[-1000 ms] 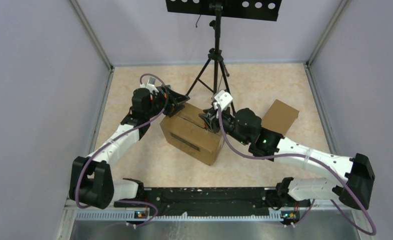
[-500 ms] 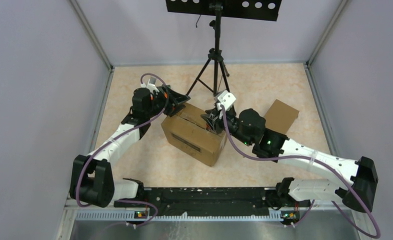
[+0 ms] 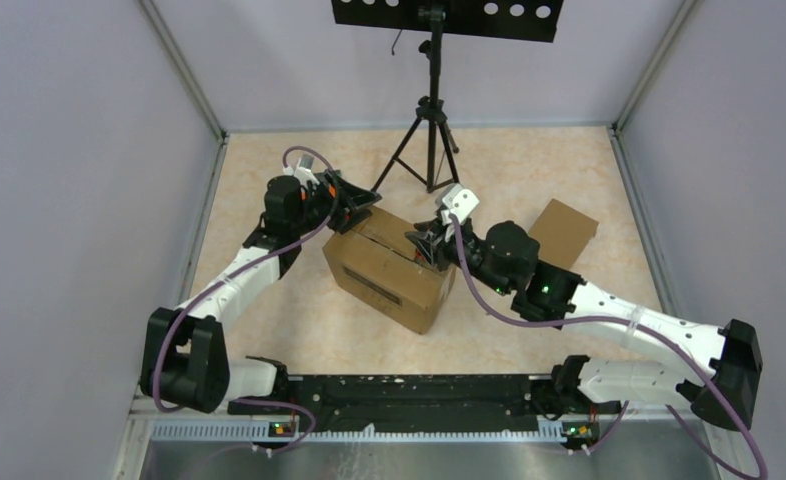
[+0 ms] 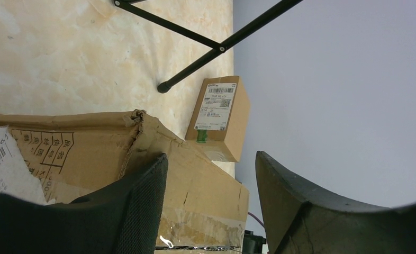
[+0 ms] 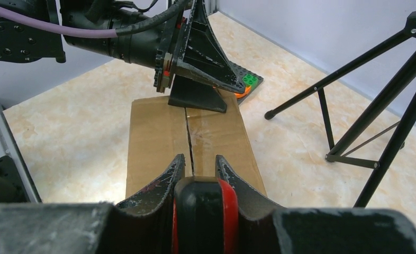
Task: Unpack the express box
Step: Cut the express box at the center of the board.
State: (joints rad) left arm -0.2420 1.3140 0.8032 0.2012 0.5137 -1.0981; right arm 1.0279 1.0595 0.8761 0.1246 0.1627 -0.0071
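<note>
The big box [image 3: 384, 270] is shut. The crack [image 5: 187, 132] in its lid is right in front of the right gripper [image 5: 195, 159], whose jaws squeeze a black and red tool [image 5: 203, 209]. The left gripper [image 3: 365, 206] gapes wide and empty over the far end. Next, I think, the tool must run straight along the crack. Only the left wrist view shows the label on the small box [image 4: 222, 111].

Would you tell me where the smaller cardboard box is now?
Top view: the smaller cardboard box lies right of the express box, behind the right arm.

Sm. box label [image 4: 215, 106], lg. box print [image 4: 50, 148]: illegible.
</note>
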